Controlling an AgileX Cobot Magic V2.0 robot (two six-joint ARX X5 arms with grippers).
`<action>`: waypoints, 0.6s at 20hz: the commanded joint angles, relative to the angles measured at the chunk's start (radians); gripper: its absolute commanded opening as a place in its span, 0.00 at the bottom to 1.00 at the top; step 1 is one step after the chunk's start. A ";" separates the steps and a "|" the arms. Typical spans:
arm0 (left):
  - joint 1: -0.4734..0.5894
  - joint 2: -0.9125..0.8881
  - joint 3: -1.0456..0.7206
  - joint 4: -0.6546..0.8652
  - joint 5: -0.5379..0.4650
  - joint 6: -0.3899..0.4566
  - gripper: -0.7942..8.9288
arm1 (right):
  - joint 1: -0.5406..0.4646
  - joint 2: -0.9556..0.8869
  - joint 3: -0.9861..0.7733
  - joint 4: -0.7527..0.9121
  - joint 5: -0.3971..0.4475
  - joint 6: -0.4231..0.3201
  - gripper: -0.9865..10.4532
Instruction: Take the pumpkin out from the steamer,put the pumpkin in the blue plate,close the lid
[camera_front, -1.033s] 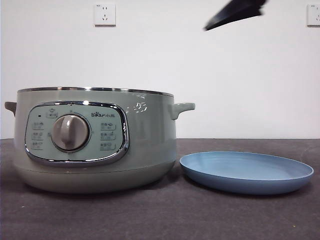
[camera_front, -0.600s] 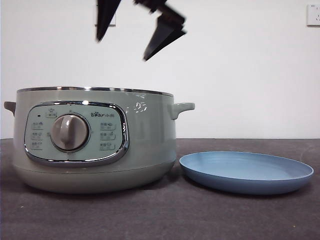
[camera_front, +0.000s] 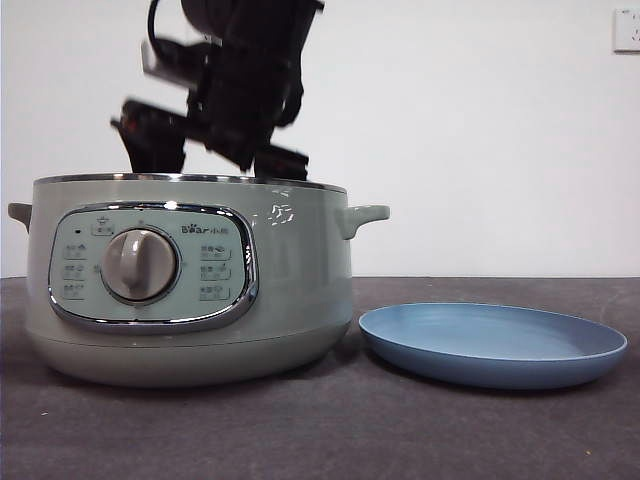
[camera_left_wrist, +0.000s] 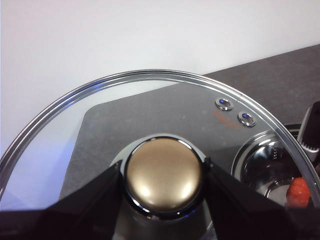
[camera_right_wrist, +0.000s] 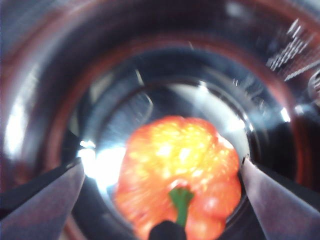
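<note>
Surface (camera_front: 320, 440): a dark mat is carrying the cooker and the plate side by side.
Steamer (camera_front: 190, 280): it is sitting lidless, its chrome rim bare, with a dark arm reaching down into it from above.
Blue plate (camera_front: 493, 345): it is lying just beside the steamer, with nothing on it.
Lid (camera_left_wrist: 150, 115): it is being held away from the pot; the left end effector (camera_left_wrist: 164, 175) is clenched on the lid's knob, one jaw pressing each side.
Right end effector (camera_right_wrist: 162, 185): it is hanging inside the pot, released, jaws spread wide on either side of the pumpkin and not touching it, though the picture is blurred, so I'm judging that loosely.
Pumpkin (camera_right_wrist: 181, 175): it is resting on the steamer's shiny floor, green stem facing the camera.
Step in hand: the reach for the pumpkin is going on; nothing is lifted yet.
Next move: it seems to call for sinking a little lower, squeezing the jaws onto the pumpkin's sides, then rising clear of the rim before crossing to the blue plate.
</note>
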 joint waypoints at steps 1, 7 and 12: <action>0.000 -0.011 0.018 0.038 -0.011 0.012 0.07 | -0.005 0.035 0.001 0.003 0.003 -0.013 0.64; 0.000 -0.011 0.018 0.034 -0.011 0.012 0.07 | -0.008 0.041 0.001 0.002 0.003 -0.012 0.08; 0.000 -0.006 0.018 0.036 -0.010 0.012 0.07 | -0.008 -0.029 0.002 -0.013 0.003 0.034 0.07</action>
